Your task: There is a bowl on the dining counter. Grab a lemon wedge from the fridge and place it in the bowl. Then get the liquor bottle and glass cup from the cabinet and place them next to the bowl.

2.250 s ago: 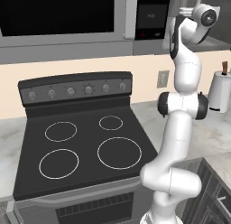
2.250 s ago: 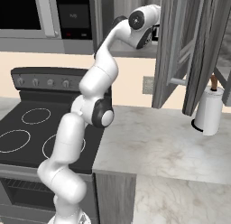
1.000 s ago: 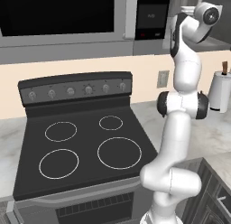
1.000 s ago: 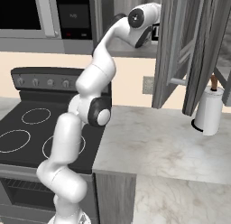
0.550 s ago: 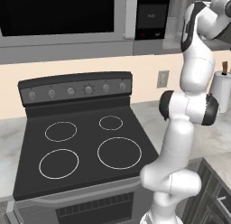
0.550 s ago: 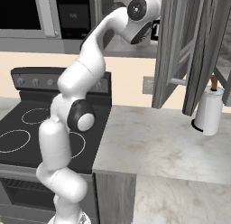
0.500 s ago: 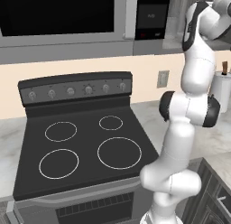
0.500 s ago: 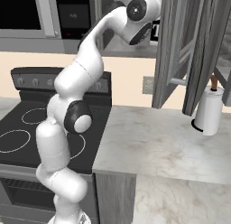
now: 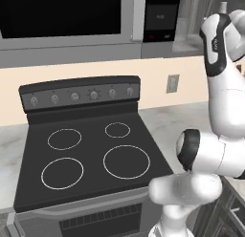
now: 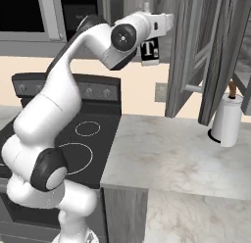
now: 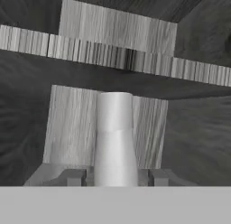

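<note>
A white "T" is showing on the black label of the liquor bottle (image 10: pixel 150 50), near the upper middle of the right base view. No other writing is reading clearly anywhere.

Pale marble counter (image 10: pixel 162 154) beside the black stove (image 9: pixel 86 157); paper-towel roll (image 10: pixel 226 119) upright on it

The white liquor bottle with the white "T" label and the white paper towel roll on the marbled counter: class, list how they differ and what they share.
The white liquor bottle with the white "T" label hangs in the air at the robot's hand; the white paper towel roll stands on the marbled counter. The bottle's label is dark, the roll all white. The bottle looks smaller than the roll. Both are upright.
</note>
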Motion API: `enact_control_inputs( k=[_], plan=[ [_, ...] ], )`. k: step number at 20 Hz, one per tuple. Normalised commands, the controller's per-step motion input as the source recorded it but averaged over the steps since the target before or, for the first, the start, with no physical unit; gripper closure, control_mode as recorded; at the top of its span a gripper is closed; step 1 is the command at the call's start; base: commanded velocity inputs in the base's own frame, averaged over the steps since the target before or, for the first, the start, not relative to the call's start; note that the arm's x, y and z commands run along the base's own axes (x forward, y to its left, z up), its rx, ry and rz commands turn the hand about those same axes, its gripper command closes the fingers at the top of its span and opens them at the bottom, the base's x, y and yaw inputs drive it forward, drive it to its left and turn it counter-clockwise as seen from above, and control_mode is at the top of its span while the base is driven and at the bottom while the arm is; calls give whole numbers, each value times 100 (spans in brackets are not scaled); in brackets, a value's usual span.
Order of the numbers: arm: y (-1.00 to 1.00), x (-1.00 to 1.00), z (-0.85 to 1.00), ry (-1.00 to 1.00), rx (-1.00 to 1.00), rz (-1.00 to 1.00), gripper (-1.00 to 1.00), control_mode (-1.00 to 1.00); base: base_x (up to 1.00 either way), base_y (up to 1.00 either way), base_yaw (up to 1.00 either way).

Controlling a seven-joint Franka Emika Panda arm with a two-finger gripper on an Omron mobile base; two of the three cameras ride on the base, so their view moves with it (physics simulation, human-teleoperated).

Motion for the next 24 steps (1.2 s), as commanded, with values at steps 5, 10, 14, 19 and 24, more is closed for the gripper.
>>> enact_control_inputs(
  k=[5,10,14,19,24],
  plan=[
    [82,-98,-11,-1,-11,16,100,-100,0,0,0],
    [50,-100,0,-3,-6,16,100,-100,0,0,0],
    [54,-100,-4,-2,-8,14,100,-100,0,0,0],
    [66,-100,-26,-1,-13,20,100,-100,0,0,0],
    [51,-100,-23,-8,-8,19,100,-100,0,0,0]
  ],
)
